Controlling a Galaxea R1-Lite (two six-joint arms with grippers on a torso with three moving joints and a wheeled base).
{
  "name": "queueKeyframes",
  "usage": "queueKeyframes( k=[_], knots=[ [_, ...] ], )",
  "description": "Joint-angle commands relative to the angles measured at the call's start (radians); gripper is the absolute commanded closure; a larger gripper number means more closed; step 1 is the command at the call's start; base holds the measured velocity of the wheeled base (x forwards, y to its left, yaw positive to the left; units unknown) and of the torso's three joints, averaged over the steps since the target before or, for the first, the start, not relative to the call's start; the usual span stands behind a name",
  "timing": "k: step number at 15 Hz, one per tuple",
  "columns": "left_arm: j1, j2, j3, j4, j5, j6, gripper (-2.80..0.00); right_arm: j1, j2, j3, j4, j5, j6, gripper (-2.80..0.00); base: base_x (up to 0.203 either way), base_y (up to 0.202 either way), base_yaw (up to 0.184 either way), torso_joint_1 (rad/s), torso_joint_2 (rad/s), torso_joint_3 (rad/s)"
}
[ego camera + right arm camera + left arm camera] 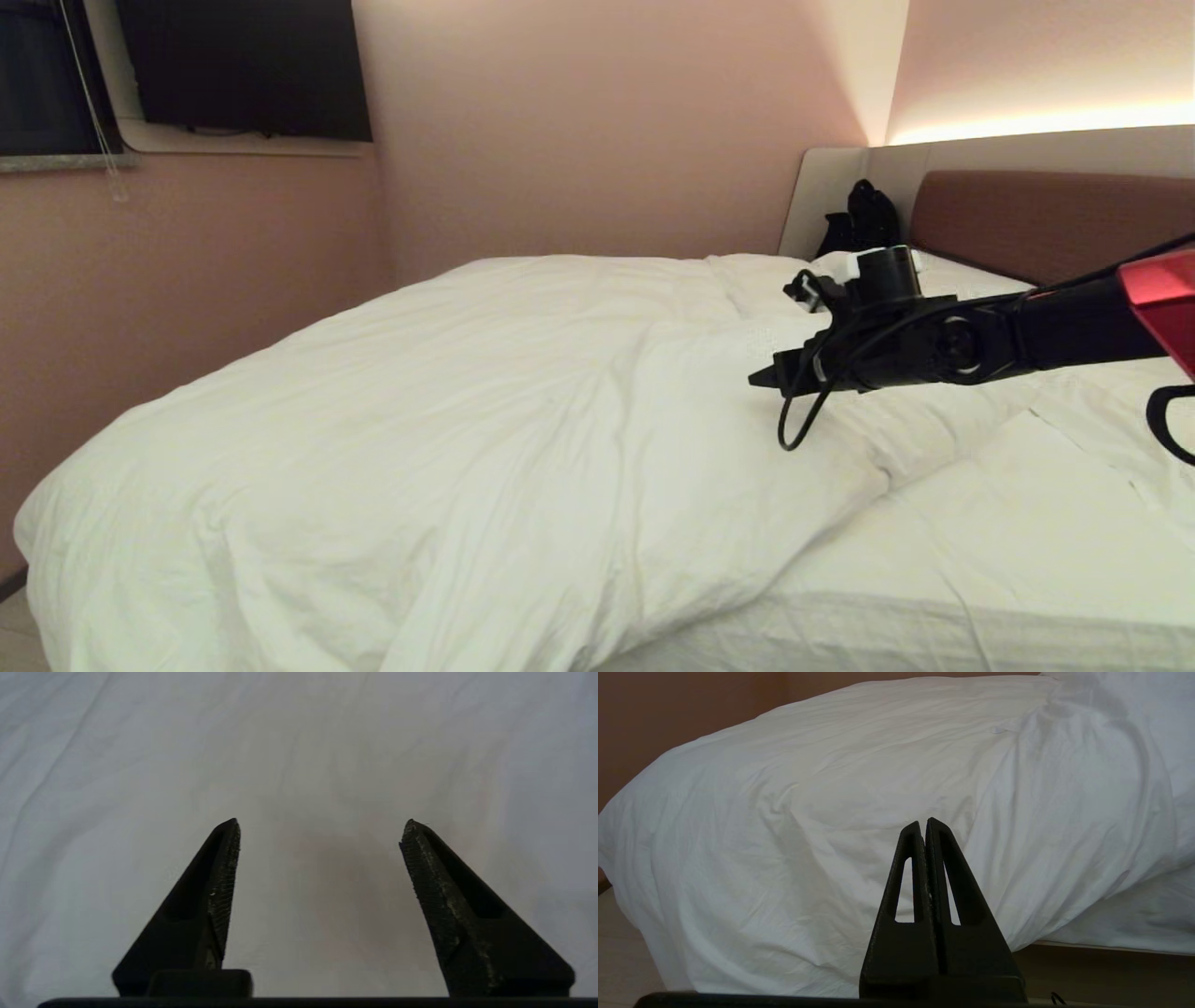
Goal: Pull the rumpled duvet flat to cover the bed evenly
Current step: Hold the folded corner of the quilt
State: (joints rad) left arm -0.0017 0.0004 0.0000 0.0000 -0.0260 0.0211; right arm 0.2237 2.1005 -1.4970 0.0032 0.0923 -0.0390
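- Duvet (448, 439): white, puffy, wrinkled; spread over the left and middle of the bed (980, 560), draped over the foot corner at the left, edge running slantwise across the mattress.
- Sheet (1008, 532): bare at the right, near side, uncovered by the duvet.
- Right hand (767, 377): reaching in from the right above the duvet's upper part, fingers (219, 882) spread wide apart, nothing between them, only white fabric beneath.
- Left hand (925, 826): low beside the bed, pointing at the duvet's hanging side, fingers pressed together, empty.
- Headboard (1046, 219): reddish-brown padding, grey panels beside; dark bag (864, 219) in the corner.
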Motion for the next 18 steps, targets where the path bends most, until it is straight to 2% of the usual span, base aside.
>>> queueKeyframes(
  k=[1,6,18],
  knots=[
    [0.000,0.000,0.000,0.000,0.000,0.000,0.00,0.015,0.036,-0.003,-0.012,-0.028,-0.041,-2.80,0.000,0.000,0.000,0.000,0.00,0.000],
    [0.000,0.000,0.000,0.000,0.000,0.000,0.00,0.017,0.216,-0.026,-0.111,-0.120,-0.082,-2.80,0.000,0.000,0.000,0.000,0.00,0.000],
    [0.000,0.000,0.000,0.000,0.000,0.000,0.00,0.010,0.421,-0.092,-0.114,-0.125,-0.067,-2.80,0.000,0.000,0.000,0.000,0.00,0.000]
  ],
)
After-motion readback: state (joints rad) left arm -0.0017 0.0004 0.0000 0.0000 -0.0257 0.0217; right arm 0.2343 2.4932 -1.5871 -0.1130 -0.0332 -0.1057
